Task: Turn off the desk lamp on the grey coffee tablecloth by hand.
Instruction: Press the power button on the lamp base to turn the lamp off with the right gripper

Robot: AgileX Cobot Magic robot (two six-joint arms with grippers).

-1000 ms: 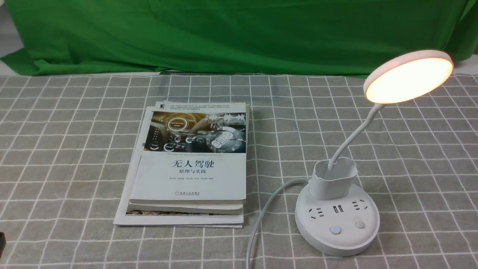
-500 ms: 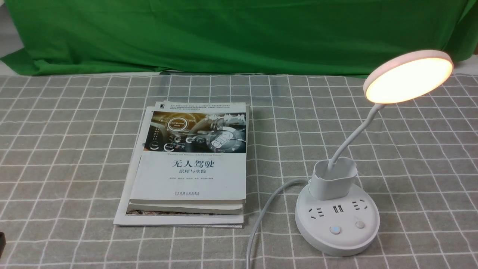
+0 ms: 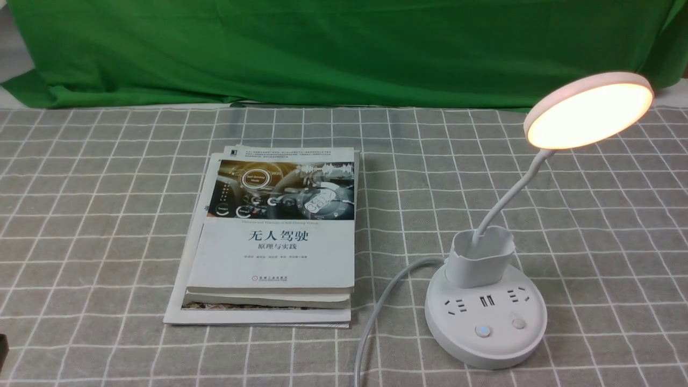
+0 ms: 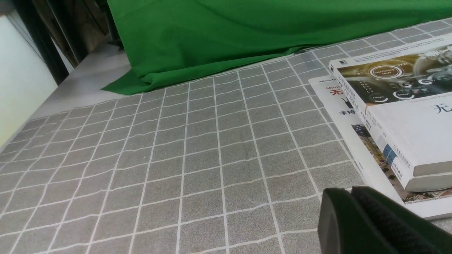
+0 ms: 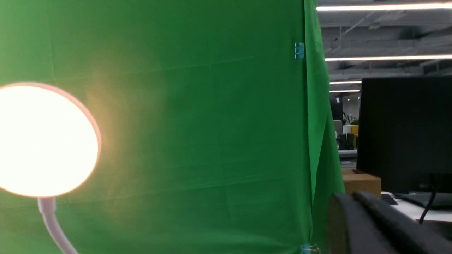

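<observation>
The lamp (image 3: 478, 260) stands lit on the tablecloth (image 3: 107, 215); its head (image 3: 588, 110) glows warm yellow, tilted, above and right of its base (image 3: 486, 344); the neck (image 3: 510, 193) curves up out of the cup holder (image 3: 473, 269); on the near side of the base, the left button (image 3: 482, 331) shows a faint blue spot and the right button (image 3: 518, 323) is plain; the cord (image 3: 376, 317) leaves the base leftward and bends toward the near edge; books (image 3: 274, 236) lie stacked left of the lamp, apart from the base; green cloth (image 3: 322, 48) hangs behind the lamp. The left pincer (image 4: 374, 222) shows only as a black finger, low over the tablecloth beside the books, well left of the lamp; the right pincer (image 5: 378, 225) shows likewise, apart from the glowing head, touching nothing; both are pressed together.
</observation>
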